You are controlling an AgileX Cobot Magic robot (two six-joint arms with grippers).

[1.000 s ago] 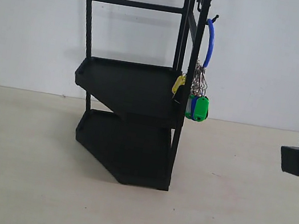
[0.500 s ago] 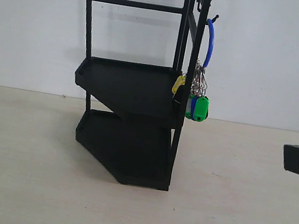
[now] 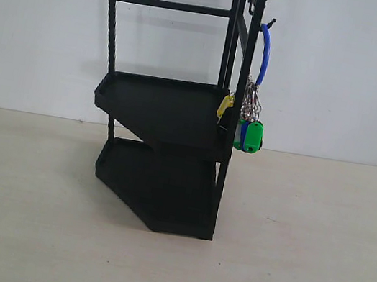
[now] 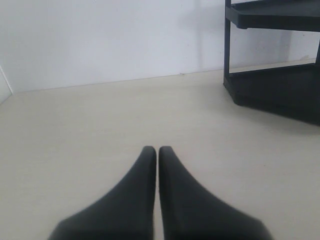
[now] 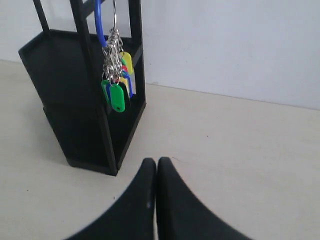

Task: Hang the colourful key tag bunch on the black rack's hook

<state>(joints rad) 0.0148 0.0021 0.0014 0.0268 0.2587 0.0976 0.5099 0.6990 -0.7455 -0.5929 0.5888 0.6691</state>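
Note:
The colourful key tag bunch point(image 3: 249, 126) hangs by its blue loop point(image 3: 265, 52) from the hook point(image 3: 270, 22) at the front corner post of the black rack point(image 3: 167, 115). The right wrist view shows the bunch point(image 5: 116, 85) dangling beside the rack point(image 5: 75, 100), well away from my right gripper point(image 5: 156, 162), which is shut on nothing. My left gripper point(image 4: 158, 150) is shut and empty above the table, with the rack's lower tiers point(image 4: 280, 90) off to one side. Neither gripper appears in the exterior view.
A pale wooden table point(image 3: 298, 263) spreads around the rack, and a white wall point(image 3: 346, 74) stands close behind it.
My right arm, seen at the right edge of the exterior view before, has drawn out of that view. The bunch hangs still on the hook.

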